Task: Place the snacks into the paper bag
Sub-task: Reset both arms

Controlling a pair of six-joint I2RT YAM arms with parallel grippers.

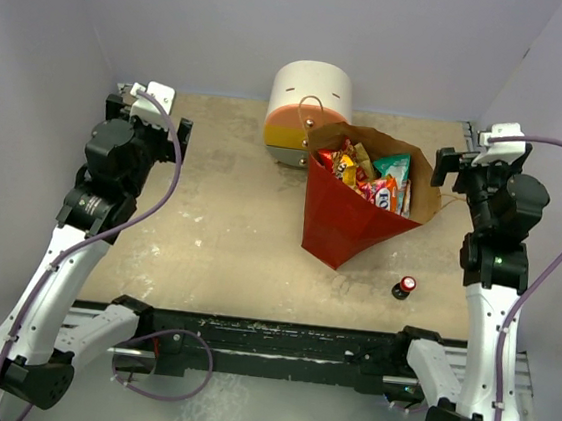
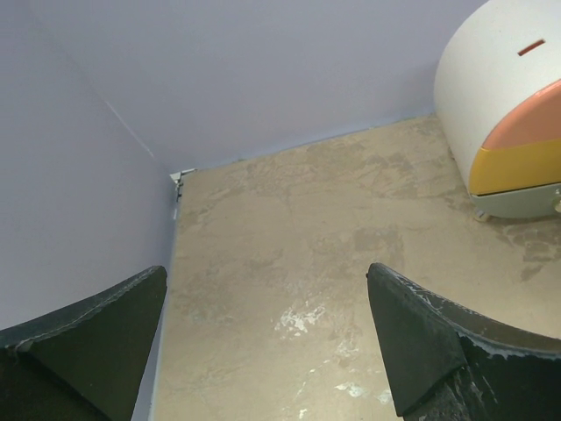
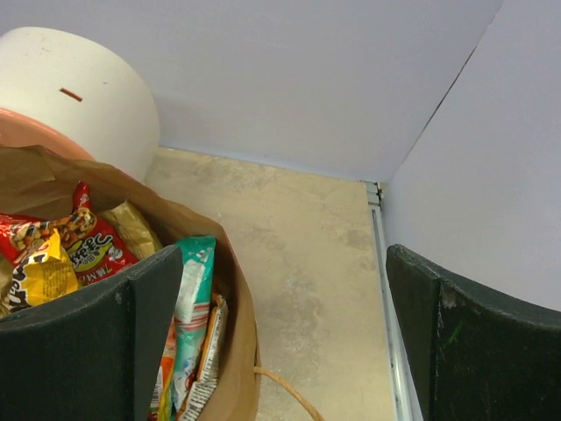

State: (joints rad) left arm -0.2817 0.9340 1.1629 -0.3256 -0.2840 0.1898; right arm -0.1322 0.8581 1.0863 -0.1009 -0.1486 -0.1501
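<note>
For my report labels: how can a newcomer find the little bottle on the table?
Find the tall brown paper bag with red sides on the beige table. Toward the right arm's base from it stands a tiny dark bottle with a red cap. Unlike the crinkly snack packets, it stands outside the bag.

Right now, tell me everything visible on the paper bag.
The paper bag looks like creased kraft paper: brown inside and at the rim, red on the outer sides. It stands on the table right of centre, mouth open upward and spread wide, packed with snacks up near the rim. A thin cord handle hangs off its right side. It sits just in front of the drawer unit; whether they touch cannot be told.
</note>
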